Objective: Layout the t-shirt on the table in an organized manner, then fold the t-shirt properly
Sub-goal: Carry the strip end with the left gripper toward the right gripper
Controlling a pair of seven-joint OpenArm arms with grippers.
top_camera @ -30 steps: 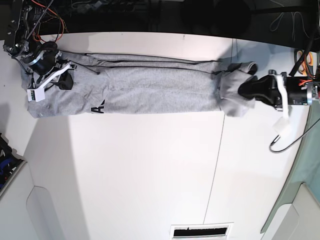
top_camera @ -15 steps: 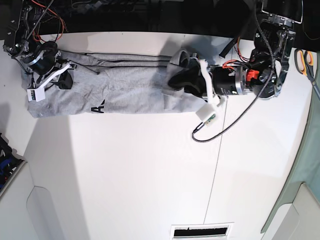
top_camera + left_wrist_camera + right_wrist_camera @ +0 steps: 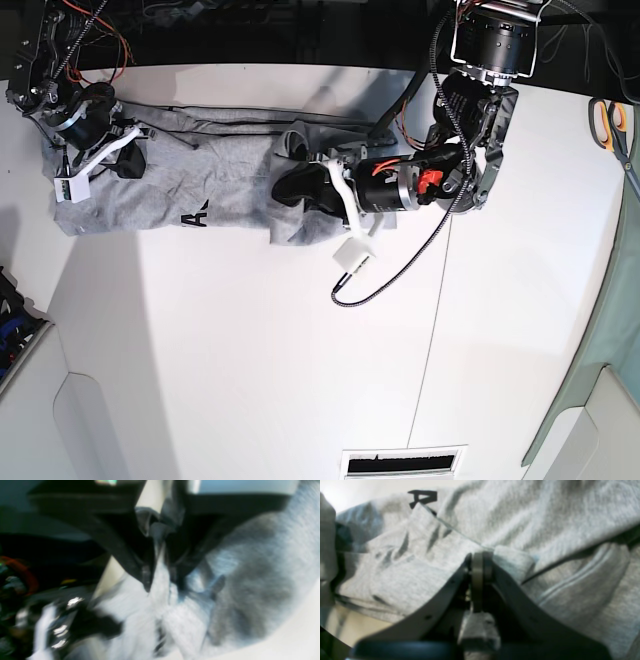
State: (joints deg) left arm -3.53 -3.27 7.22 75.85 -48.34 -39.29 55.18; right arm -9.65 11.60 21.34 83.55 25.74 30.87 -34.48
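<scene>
The grey t-shirt (image 3: pixel 220 170) lies as a long folded strip along the far side of the white table (image 3: pixel 300 350), with a black letter (image 3: pixel 197 215) at its near edge. My left gripper (image 3: pixel 285 187) sits over the strip's middle, on the end folded back there. In the blurred left wrist view its fingers (image 3: pixel 146 580) stand a little apart with shirt cloth (image 3: pixel 250 592) running up between them; whether they still clamp it does not show. My right gripper (image 3: pixel 125 165) hovers over the shirt's left end. In its wrist view the right gripper (image 3: pixel 480 557) is shut, holding nothing.
Orange-handled scissors (image 3: pixel 610 120) lie at the table's far right. A dark seam (image 3: pixel 430 330) crosses the tabletop. A black cable (image 3: pixel 385 280) loops down from the left arm. A teal cloth (image 3: pixel 600 400) hangs at the right edge, and a white slotted vent (image 3: pixel 400 462) sits at the near edge.
The left gripper swept from the shirt's right end to its middle, carrying that end back over the body, so the strip is now somewhat shorter. The right arm stayed put.
</scene>
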